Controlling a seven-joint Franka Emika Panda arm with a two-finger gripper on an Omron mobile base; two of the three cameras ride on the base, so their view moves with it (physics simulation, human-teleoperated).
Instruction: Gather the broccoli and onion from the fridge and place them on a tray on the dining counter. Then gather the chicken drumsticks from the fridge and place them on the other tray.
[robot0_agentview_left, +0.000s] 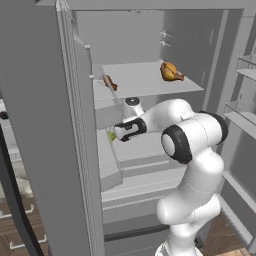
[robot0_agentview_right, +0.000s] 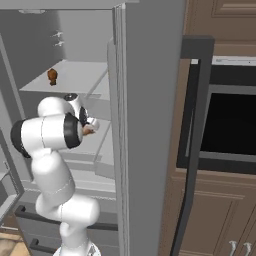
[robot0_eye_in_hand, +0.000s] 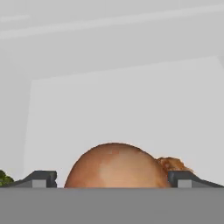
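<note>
The tall grey French-door fridge (robot0_agentview_left: 50, 125) stands open, its wide pale shelves bare apart from a few small items, and the white arm reaches into the middle level. On the upper white shelf (robot0_agentview_left: 140, 80) lie two golden-brown chicken drumsticks: one plump piece (robot0_agentview_left: 170, 71) toward the right, another (robot0_agentview_left: 109, 82) near the left edge, partly hidden by the door frame. They sit above the reach and belong to the later part of the task.

The two-finger dark gripper (robot0_eye_in_hand: 113, 177) is fully spread, holding nothing. In the hand view the smooth round orange-brown onion (robot0_eye_in_hand: 114, 166) sits squarely between the two fingertips (robot0_eye_in_hand: 41, 178), dead ahead along the approach line and very near (whether the pads touch its skin, I cannot tell). Being a ball, it has no long axis to align with, so the coming move looks like closing straight onto it, perhaps after easing in a touch deeper. In the right base view the onion (robot0_agentview_right: 88, 130) peeks out just at the hand.

The small bright-green lumpy broccoli (robot0_eye_in_hand: 4, 178) lies just outside the left fingertip on the same shelf; in the left base view a green sliver (robot0_agentview_left: 112, 135) shows beside the hand. It is close enough that the closing finger could nudge it. Nothing else stands between the open jaws and the onion.
</note>
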